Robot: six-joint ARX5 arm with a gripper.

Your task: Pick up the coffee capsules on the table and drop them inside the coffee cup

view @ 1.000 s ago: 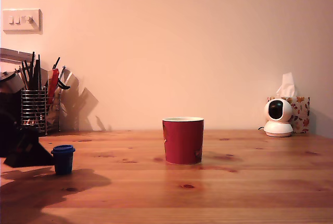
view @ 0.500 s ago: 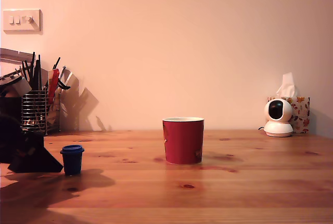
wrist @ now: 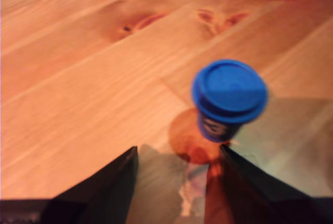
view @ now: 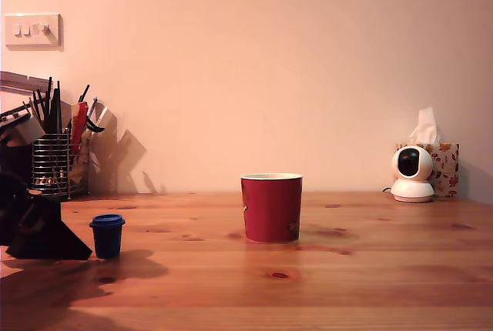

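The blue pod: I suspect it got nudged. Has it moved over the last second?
Yes. The pod slid toward the exterior view's right, closer to the red cup, which stayed put. Most of the shift came early.

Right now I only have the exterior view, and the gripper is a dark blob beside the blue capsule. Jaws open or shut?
Observer: Open. In the wrist view the gripper shows two dark fingers with a wide gap between them.
Operator: Is the capsule in that gap?
Observer: No. The blue coffee capsule stands just beyond the tips, in line with one finger rather than with the gap.
Operator: Is it upright?
Observer: Yes. Its wide flat rim is on top and its narrower end sits on the table.
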